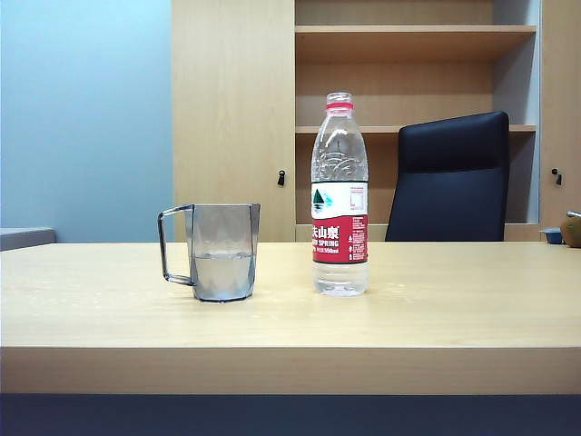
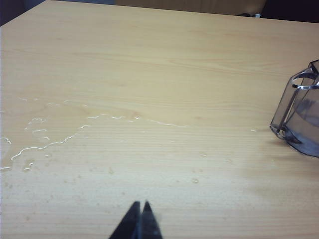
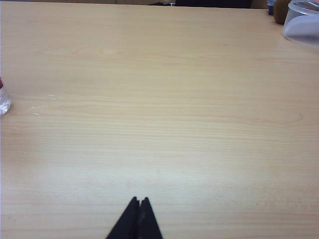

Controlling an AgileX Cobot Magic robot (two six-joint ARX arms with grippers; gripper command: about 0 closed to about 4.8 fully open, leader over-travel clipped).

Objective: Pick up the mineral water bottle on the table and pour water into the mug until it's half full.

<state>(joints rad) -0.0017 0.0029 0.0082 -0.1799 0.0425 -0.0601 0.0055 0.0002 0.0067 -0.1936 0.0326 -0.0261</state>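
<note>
Both claws, left (image 2: 140, 206) and right (image 3: 139, 203), hover pinched closed, seemingly empty, over the table (image 1: 454, 318).

We're looking at an office here. We're seeing a wide wood-grain table (image 1: 436, 318) sitting up front like a desk, a black padded office chair (image 1: 449, 177) standing behind it, and a tall light-wood cabinet (image 1: 231, 118) with open shelves (image 1: 413, 41) and small dark door knobs running along a pale blue wall (image 1: 82, 109).
</note>
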